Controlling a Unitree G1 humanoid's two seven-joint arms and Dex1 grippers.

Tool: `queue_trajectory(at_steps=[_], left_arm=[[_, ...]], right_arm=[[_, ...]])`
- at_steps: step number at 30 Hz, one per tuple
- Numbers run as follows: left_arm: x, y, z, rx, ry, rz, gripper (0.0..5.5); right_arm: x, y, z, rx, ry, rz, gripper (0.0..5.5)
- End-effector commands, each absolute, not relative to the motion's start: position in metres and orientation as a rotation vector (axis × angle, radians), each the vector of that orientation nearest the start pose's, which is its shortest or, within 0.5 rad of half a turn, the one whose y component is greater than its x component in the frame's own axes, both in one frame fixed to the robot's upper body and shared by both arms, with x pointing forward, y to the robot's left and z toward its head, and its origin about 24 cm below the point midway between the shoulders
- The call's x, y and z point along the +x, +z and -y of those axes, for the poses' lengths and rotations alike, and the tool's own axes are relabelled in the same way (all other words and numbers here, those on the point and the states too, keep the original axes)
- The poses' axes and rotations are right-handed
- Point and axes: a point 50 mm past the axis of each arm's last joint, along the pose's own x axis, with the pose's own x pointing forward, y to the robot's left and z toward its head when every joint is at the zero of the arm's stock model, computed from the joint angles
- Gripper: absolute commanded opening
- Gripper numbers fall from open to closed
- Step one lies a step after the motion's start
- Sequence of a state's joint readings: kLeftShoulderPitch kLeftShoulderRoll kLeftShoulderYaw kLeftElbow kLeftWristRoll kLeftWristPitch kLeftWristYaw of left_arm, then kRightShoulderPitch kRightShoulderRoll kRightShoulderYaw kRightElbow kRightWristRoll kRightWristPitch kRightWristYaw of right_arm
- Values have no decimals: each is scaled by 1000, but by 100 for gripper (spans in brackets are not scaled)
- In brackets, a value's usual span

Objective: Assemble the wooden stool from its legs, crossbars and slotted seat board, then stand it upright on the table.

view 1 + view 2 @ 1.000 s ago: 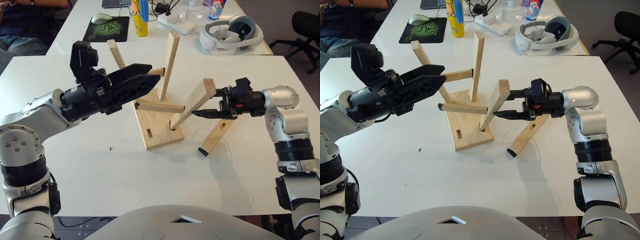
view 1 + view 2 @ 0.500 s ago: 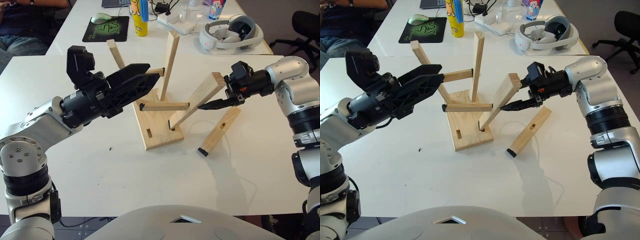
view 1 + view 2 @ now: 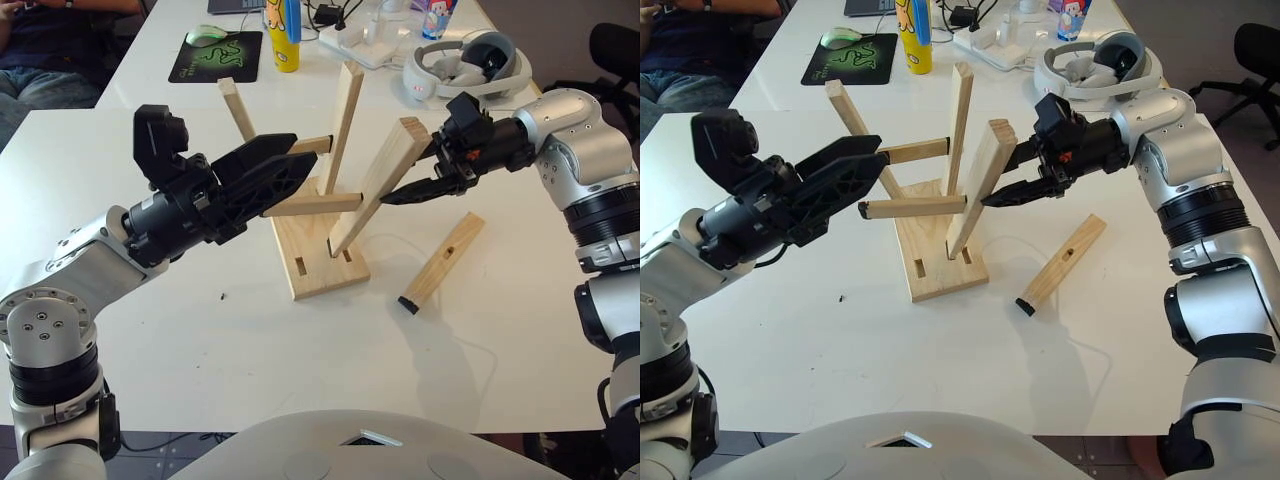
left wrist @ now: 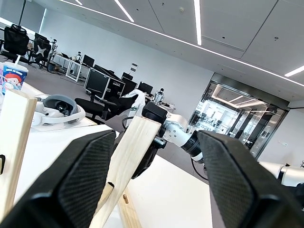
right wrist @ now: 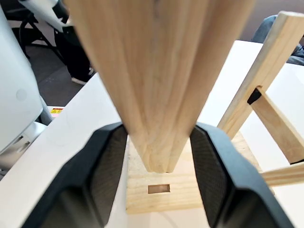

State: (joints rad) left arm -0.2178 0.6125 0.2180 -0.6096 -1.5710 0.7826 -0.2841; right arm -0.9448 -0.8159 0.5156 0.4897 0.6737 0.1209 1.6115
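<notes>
- From the head camera, the right gripper (image 3: 392,193) is clamping the upper part of the leaning leg (image 3: 375,190). That leg's lower end is held just above the near right of the seat board (image 3: 325,277), which is lying flat mid-table.
- Here is my worry: nothing seems to be pinning that board. A sideways push on the leg could be sliding it, or tipping the upright leg (image 3: 343,120) and the tilted far-left leg (image 3: 234,105) standing on it.
- The lower crossbar (image 3: 320,204) is meeting the leaning leg at its right end. Its left end is hanging free just beside the left gripper (image 3: 297,153), and I cannot tell whether they are touching. If the leg is swung, that joint could be popping loose.
- A loose leg (image 3: 443,258) is lying on the table (image 3: 250,350) to the right of the board, near it but apart.
- From the left wrist camera, the left gripper's fingers (image 4: 80,175) are spreading wide and gripping nothing. The pale, square-cut leaning leg is showing beyond the gap between them.
- From the right wrist camera, the pads (image 5: 107,161) are pressing both sides of the leg, so the grip looks firm. The leg's end is hovering over an open slot (image 5: 158,189) in the board. It looks slightly off line to me, and a misaligned push could be jamming it on the slot's edge.
</notes>
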Motion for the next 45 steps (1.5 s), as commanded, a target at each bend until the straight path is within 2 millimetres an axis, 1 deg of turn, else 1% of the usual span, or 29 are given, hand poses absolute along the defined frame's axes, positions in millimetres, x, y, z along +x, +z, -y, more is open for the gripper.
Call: queue_trajectory(at_steps=[1, 4, 8, 11, 14, 16, 23, 29, 33, 36, 39, 42, 45], left_arm=[[205, 214, -151, -541, -1130, 10, 322], [206, 214, -150, -542, -1136, 10, 322], [206, 215, -151, -540, -1139, 6, 322], [206, 215, -151, -541, -1137, 5, 322], [204, 215, -151, -544, -1129, 6, 322], [204, 215, -151, -545, -1123, 9, 322], [205, 215, -151, -549, -1127, 10, 322], [207, 216, -151, -550, -1138, 5, 322], [209, 216, -151, -550, -1145, 3, 322], [210, 216, -150, -549, -1148, 3, 322], [210, 217, -150, -549, -1149, 8, 322], [209, 218, -149, -549, -1147, 15, 322], [208, 218, -150, -548, -1138, 25, 322]], right_arm=[[328, 205, 186, -503, 1710, -191, 207], [329, 198, 187, -516, 1709, -202, 207], [325, 194, 184, -502, 1745, -210, 207], [323, 197, 181, -509, 1769, -208, 207], [320, 204, 176, -510, 1800, -185, 207], [319, 203, 175, -519, 1810, -189, 207], [317, 184, 179, -503, 1808, -235, 207], [325, 164, 173, -463, 1796, -288, 207], [333, 160, 165, -485, 1793, -329, 207], [338, 158, 163, -497, 1781, -349, 207], [335, 144, 163, -501, 1790, -405, 207], [332, 135, 168, -487, 1786, -407, 207], [325, 124, 179, -468, 1760, -388, 207]])
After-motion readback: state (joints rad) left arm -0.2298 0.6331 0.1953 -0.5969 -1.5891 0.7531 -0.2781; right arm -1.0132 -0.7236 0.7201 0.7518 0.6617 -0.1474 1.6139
